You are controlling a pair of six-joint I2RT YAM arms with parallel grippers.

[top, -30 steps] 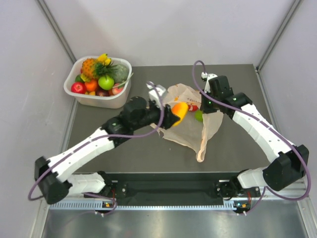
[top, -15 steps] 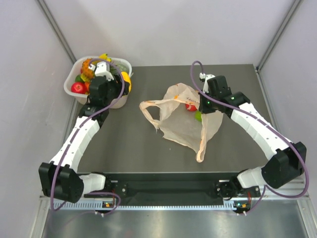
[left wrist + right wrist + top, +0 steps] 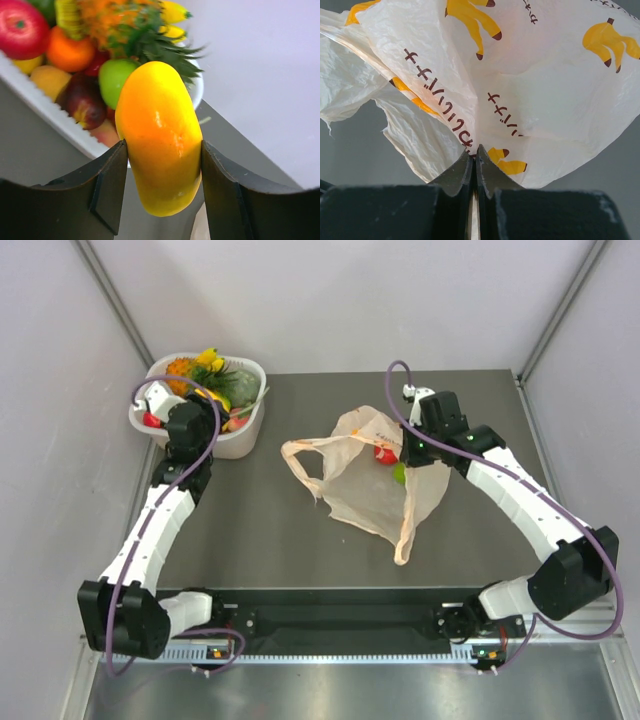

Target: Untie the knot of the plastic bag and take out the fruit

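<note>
The left gripper (image 3: pixel 163 165) is clamped on a glossy yellow-orange toy mango (image 3: pixel 157 115) over the white rectangular plastic tub (image 3: pixel 245 436), at the grey counter's (image 3: pixel 260 535) ten o'clock. The right gripper (image 3: pixel 475 160) is closed together on the thin peach-orange plastic bag (image 3: pixel 355 490), which lies mid-counter, pinching its two o'clock edge.

A dark grey matte table (image 3: pixel 270 540) sits between plain pale lilac-white walls (image 3: pixel 330 300). Slanting grey metal struts (image 3: pixel 115 300) rise at both back corners.

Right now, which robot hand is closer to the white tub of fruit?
Left. The left gripper hovers at the white tub's rim, holding the mango. The right gripper is across the table, pinching the plastic bag.
</note>
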